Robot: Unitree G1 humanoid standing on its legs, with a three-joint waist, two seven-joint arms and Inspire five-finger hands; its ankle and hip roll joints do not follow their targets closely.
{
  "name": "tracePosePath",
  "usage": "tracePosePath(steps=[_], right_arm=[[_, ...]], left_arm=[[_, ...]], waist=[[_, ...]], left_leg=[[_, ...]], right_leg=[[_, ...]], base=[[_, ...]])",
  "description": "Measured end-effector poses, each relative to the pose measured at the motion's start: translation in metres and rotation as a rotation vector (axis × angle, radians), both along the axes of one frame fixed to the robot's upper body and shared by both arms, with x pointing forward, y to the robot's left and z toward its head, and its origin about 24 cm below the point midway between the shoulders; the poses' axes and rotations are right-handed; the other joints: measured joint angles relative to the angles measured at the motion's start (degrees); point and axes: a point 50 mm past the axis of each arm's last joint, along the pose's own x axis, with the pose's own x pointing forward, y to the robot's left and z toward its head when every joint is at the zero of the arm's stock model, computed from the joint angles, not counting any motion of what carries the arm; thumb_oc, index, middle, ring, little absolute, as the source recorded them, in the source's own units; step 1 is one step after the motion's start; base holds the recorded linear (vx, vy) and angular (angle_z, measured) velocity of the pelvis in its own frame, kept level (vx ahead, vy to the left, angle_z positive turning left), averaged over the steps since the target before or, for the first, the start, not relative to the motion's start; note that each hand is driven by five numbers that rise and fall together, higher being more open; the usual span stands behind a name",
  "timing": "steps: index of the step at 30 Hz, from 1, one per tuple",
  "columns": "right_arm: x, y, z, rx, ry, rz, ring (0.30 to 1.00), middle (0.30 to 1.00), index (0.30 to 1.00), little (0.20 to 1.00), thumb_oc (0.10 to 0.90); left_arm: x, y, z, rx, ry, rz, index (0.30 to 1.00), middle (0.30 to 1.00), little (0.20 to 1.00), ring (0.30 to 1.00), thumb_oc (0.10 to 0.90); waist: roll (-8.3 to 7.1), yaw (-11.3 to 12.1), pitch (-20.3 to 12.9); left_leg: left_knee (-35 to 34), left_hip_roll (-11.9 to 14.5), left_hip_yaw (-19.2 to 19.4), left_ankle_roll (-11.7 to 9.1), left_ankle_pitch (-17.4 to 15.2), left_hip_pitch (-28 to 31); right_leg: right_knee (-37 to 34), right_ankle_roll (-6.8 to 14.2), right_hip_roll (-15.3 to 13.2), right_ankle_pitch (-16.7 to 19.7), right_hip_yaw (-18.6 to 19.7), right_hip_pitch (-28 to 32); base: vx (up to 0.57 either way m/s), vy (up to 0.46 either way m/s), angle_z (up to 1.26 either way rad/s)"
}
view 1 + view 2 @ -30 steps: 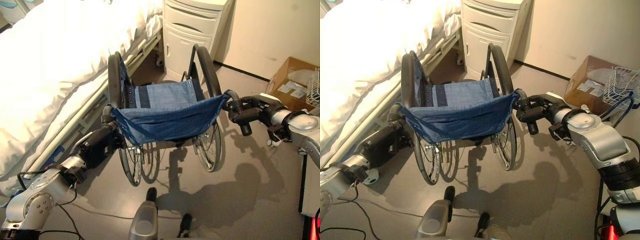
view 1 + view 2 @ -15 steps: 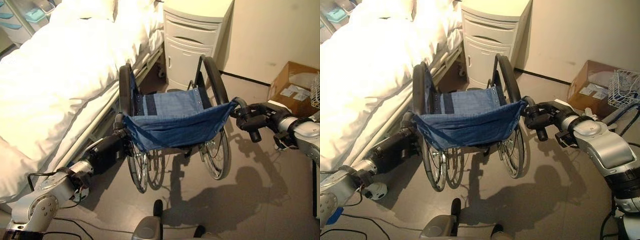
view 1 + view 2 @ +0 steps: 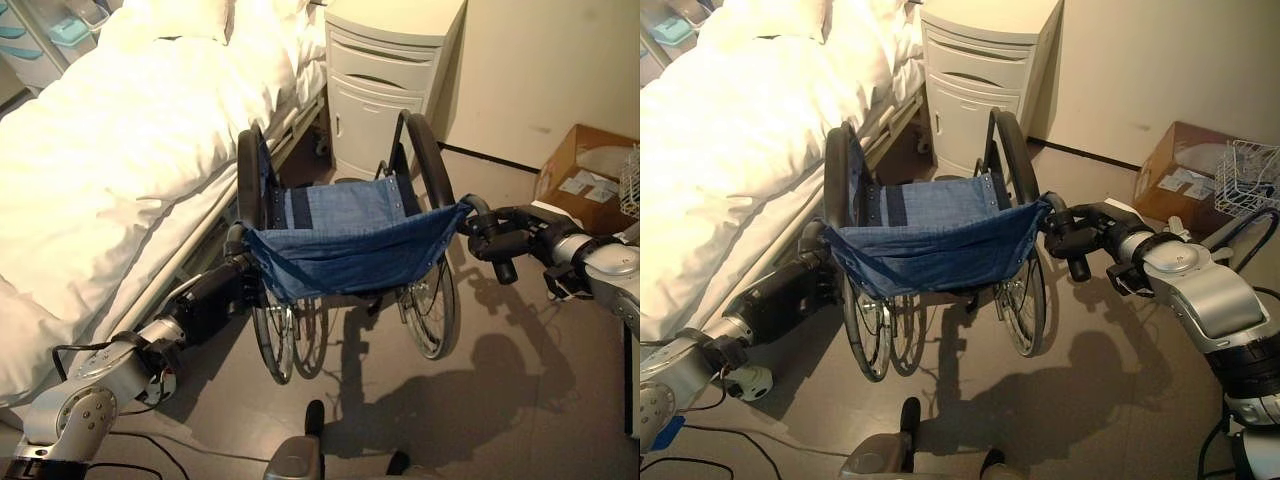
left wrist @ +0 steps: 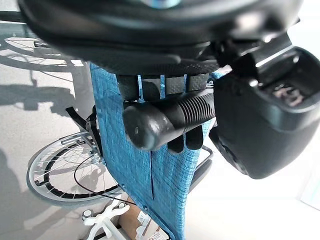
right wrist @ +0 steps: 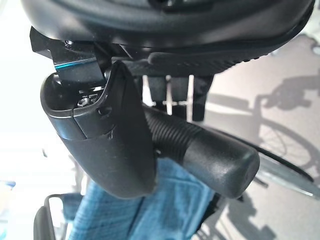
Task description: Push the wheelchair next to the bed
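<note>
The wheelchair [image 3: 345,235], with a blue cloth seat and back and black tyres, stands with its back toward me. Its left wheel [image 3: 250,180] is close to the side rail of the white bed [image 3: 120,150]. My left hand [image 3: 215,290] is shut on the left push handle [image 4: 170,120], whose ribbed black grip lies under the curled fingers. On the other side, my right hand [image 3: 495,235] is partly open on the right push handle [image 5: 210,152], with the thumb [image 5: 105,145] lying beside the grip.
A cream bedside cabinet [image 3: 385,80] stands just ahead of the wheelchair against the wall. A cardboard box [image 3: 585,180] and a white wire basket [image 3: 1250,175] sit at the right. Grey floor lies open to the wheelchair's right.
Over the last second the view has shifted and the wheelchair now stands a little farther along the bed. Both hands have stayed on their handles.
</note>
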Motion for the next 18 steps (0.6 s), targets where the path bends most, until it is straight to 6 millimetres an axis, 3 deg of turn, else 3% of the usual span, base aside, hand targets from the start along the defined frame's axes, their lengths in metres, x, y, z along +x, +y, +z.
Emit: tracePosePath(steps=[10,18], right_arm=[[-0.009,-0.010,-0.004,0.072,-0.006,-0.037,0.900,0.900,0.900,0.900,0.800],[-0.023,-0.019,-0.014,0.211,-0.052,-0.081,0.900,0.900,0.900,0.900,0.800]], left_arm=[[-0.002,0.003,0.002,0.004,-0.011,0.006,0.900,0.900,0.900,0.900,0.800],[-0.010,0.000,-0.006,-0.115,-0.016,0.045,0.900,0.900,0.900,0.900,0.800]], waist=[[-0.05,0.51,-0.03],[-0.07,0.35,-0.04]], left_leg=[[-0.33,-0.06,-0.18,0.08,0.17,-0.04],[-0.34,-0.23,-1.34,0.04,0.23,0.08]], right_leg=[[0.00,0.00,0.00,0.00,0.00,-0.01],[0.00,-0.01,0.01,0.00,0.09,0.00]], base=[[0.00,-0.003,0.01],[-0.01,-0.009,0.04]])
